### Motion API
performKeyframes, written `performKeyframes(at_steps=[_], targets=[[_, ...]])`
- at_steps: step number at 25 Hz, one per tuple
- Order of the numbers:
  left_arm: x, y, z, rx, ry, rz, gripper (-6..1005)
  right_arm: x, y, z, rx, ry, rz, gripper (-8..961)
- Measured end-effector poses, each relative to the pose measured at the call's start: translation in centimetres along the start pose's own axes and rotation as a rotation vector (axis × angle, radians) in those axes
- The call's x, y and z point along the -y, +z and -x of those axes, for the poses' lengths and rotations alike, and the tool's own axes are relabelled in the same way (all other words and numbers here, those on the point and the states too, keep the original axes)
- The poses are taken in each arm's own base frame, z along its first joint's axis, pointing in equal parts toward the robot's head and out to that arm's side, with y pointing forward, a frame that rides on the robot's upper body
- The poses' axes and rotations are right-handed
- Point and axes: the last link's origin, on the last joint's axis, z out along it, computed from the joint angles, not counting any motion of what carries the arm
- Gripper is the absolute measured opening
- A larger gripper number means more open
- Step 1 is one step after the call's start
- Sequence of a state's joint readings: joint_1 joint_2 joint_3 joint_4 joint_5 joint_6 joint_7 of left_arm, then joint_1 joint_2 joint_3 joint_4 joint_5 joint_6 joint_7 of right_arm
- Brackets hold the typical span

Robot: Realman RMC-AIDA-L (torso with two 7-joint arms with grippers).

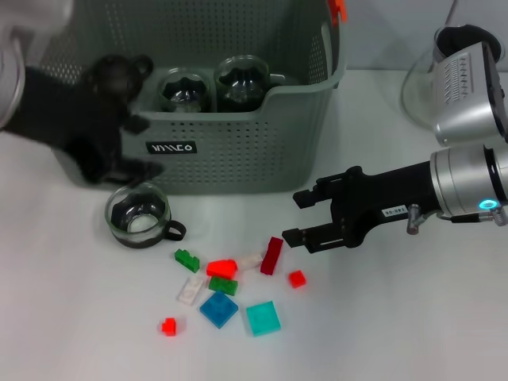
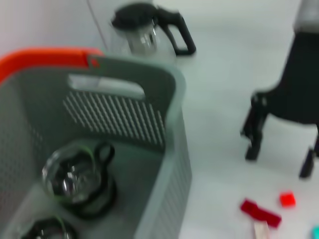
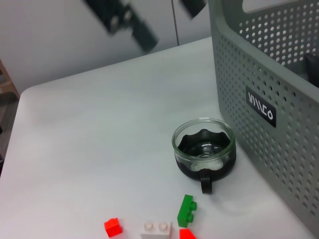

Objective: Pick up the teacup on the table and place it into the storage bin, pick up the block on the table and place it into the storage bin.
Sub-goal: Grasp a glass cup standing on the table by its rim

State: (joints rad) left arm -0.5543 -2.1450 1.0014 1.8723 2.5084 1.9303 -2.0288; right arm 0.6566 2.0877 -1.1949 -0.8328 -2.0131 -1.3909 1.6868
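With two teacups [image 1: 214,86] inside the storage bin [image 1: 238,151], one teacup [image 1: 139,216] outside, right claw [image 1: 303,217] wide, left claw [image 1: 119,119] unreadable.

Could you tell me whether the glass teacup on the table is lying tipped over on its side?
No, the glass teacup stands upright on the table, its open rim facing up, just in front of the storage bin.

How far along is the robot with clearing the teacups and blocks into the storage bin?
Partly done. Two teacups already sit in the storage bin. One teacup stands on the table in front of the bin, and all the blocks lie scattered on the table. The left gripper is beside the bin's front corner, holding nothing visible. The right gripper is open near the dark red block.
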Motion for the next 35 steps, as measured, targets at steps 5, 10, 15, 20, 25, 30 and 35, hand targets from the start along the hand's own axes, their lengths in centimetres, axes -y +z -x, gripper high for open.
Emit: performKeyframes(at_steps=[5, 10, 15, 20, 25, 30, 35], targets=[[-0.8, 1.2, 2.0, 0.075, 0.009, 0.020, 606, -0.1, 0.4, 0.1, 0.005, 0.008, 0.013, 713], [-0.6, 3.0, 3.7, 0.140, -0.021, 0.060, 614, 0.0, 0.7, 0.2, 0.012, 0.020, 0.006, 713], [-0.5, 5.2, 4.8, 0.205, -0.018, 0.092, 639, 0.1, 1.0, 0.0, 0.013, 0.041, 0.003, 714], [-0.4, 7.4, 5.6, 0.265, 0.012, 0.118, 731, 0.3, 1.1, -0.1, 0.013, 0.051, -0.007, 714], [-0.1, 8.8, 5.6, 0.290, 0.040, 0.138, 787, 0.4, 1.1, -0.1, 0.012, 0.057, -0.014, 713], [0.2, 9.9, 5.3, 0.293, 0.075, 0.142, 787, 0.4, 1.2, -0.4, 0.010, 0.068, -0.017, 713], [0.5, 11.4, 5.4, 0.321, 0.087, 0.142, 786, 0.4, 1.2, -0.6, 0.012, 0.081, -0.017, 714]])
